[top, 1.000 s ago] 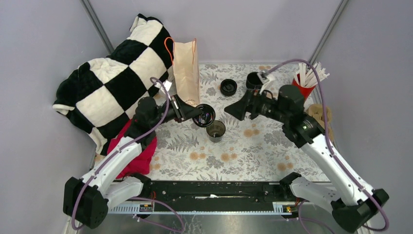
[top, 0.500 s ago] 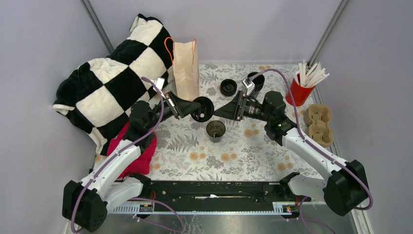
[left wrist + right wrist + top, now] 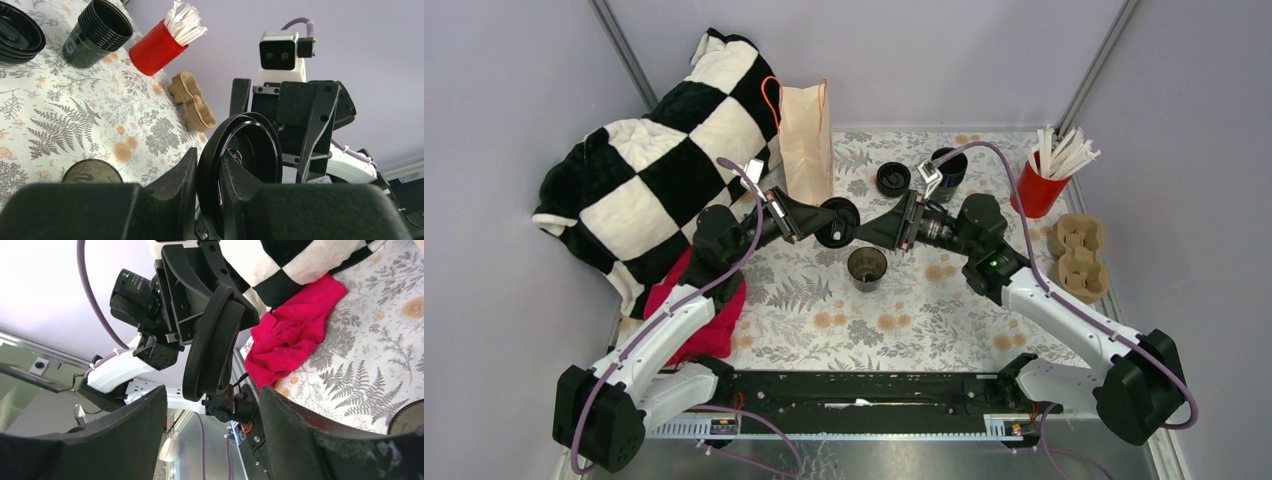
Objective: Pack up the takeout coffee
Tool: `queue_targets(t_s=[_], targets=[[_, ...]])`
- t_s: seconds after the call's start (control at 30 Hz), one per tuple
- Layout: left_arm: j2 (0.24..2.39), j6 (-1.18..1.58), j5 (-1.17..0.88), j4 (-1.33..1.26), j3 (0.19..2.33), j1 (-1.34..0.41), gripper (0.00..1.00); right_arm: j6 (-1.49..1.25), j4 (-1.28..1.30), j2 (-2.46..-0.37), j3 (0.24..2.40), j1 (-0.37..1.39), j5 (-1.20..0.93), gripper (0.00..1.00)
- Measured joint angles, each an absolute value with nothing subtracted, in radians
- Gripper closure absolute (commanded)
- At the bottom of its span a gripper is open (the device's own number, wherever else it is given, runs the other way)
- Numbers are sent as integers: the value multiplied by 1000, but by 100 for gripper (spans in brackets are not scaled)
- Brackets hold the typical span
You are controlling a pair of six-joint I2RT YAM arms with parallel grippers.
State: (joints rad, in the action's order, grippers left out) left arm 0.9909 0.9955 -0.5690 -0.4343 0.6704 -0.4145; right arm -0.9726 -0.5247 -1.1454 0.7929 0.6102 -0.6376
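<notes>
Left pincer (image 3: 207, 186) is clenched on the lid (image 3: 246, 150), gripping it by the rim and holding it roughly flat, open side up, well above the tabletop (image 3: 944, 310). Right pincer (image 3: 212, 432) is released, jaws wide. It faces the left pincer nose to nose, with the lid just ahead of its fingertips and lined up with the gap. No contact that I can see.

The cup (image 3: 867, 267) is uncovered and upright on the tabletop, below and between the two pincers, slightly toward the arm bases. The bag (image 3: 807, 150) stands behind the left pincer, on its far side.

This looks like a lid hand-off or regrip before capping. The coffee isn't packable until the lid is on.

How to do it well:
- Bring the right pincer straight in along its own axis so the lid's free rim slides between the fingers. The wrist view shows the lid slightly tilted against the gap, so square the wrist first.
- Take rim opposite the left pincer's fingers so the two don't clash.
- Clench the right pincer fully before the left lets go. An edge grip on a thin lid slips easily.
- Keep the transfer off to the side of the cup's mouth. A dropped lid could tip the open cup.
- Turn the lid over, then press it down over the cup.
</notes>
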Motion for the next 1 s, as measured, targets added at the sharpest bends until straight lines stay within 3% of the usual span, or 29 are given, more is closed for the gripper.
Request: queue_targets(t_s=[0.1, 0.3, 0.53, 0.67, 0.83, 1.0], targets=[[991, 994, -559, -428, 670, -414, 84, -936, -491, -1150, 804, 651, -593, 31], [990, 983, -529, -379, 670, -414, 84, -831, -380, -1174, 876, 763, -446, 48], [979, 965, -490, -330, 670, -414, 81, -785, -338, -1197, 881, 801, -314, 60], [978, 950, -470, -307, 671, -414, 66, -778, -321, -1203, 882, 816, -263, 66], [965, 915, -452, -213, 699, -413, 15, -713, -284, -1214, 892, 818, -210, 70], [942, 823, -412, 9, 785, -415, 6, -597, -210, -1213, 914, 818, -165, 72]])
